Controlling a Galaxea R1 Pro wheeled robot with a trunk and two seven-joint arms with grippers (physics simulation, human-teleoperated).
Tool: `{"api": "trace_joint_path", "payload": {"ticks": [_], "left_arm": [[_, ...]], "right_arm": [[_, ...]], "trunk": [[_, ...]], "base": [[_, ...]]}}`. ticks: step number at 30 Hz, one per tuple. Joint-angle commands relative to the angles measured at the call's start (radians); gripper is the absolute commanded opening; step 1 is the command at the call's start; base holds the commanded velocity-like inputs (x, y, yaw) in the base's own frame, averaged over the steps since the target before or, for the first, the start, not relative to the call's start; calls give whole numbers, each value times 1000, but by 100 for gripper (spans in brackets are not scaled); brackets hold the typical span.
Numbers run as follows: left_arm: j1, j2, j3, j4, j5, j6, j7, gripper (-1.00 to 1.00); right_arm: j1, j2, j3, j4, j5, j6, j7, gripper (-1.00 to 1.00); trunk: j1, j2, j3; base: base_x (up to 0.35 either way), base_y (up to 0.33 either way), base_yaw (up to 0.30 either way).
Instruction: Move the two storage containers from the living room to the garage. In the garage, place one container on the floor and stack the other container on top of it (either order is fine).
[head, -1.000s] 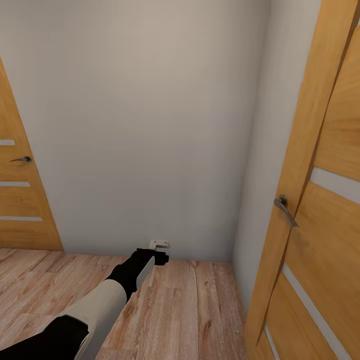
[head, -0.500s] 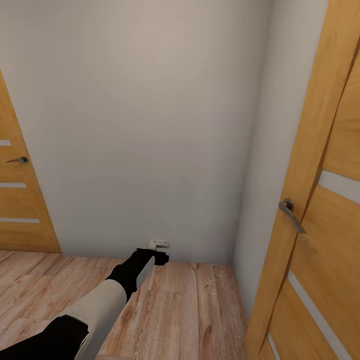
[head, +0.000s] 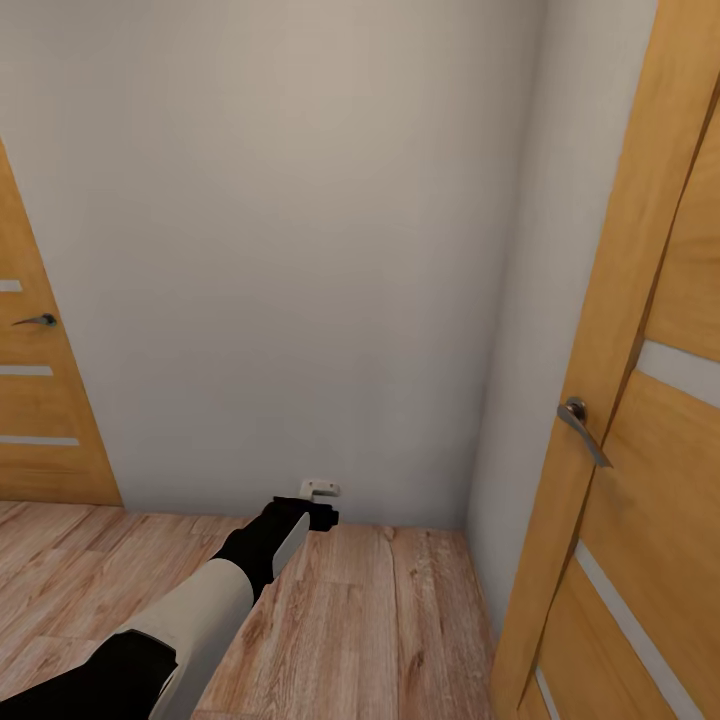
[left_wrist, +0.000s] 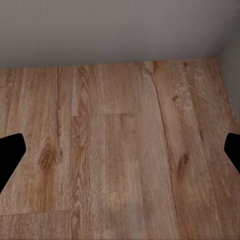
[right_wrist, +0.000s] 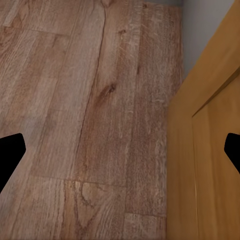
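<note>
Facing a bare white wall (head: 300, 250) in a corner, the robot stands on a light wood-plank floor (head: 380, 620) with a wooden door (head: 30, 380) at the left and a second wooden door (head: 650, 400) with a metal lever handle (head: 580, 428) close on the right. Neither orange-red bin is visible here, and nothing marks this as the garage, so this looks like a transit moment between rooms.

Only the left arm (head: 200, 610) reaches forward in the head view, its left end effector (head: 320, 505) held low near the foot of the wall. In the left wrist view the dark fingertips (left_wrist: 10, 155) sit at opposite edges with bare planks between them: spread wide, holding nothing. The right end effector (right_wrist: 120, 155) reads the same, its fingertips (right_wrist: 10, 155) far apart and empty, with the right-hand door's edge close beside it.

To do this well, the base should probably turn away from the corner before moving on, keeping the right arm off the door and the extended left arm off the wall.
</note>
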Motion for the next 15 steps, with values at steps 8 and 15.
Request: {"api": "trace_joint_path", "payload": {"ticks": [8,15], "left_arm": [[-1,0,-4,-1,10,3,7,100],[-1,0,-4,-1,10,3,7,100]], "right_arm": [[-1,0,0,0,11,-1,-6,100],[-1,0,0,0,11,-1,-6,100]], "trunk": [[0,-1,-1],[0,-1,-1]], "base": [[0,0,0],[0,0,0]]}}
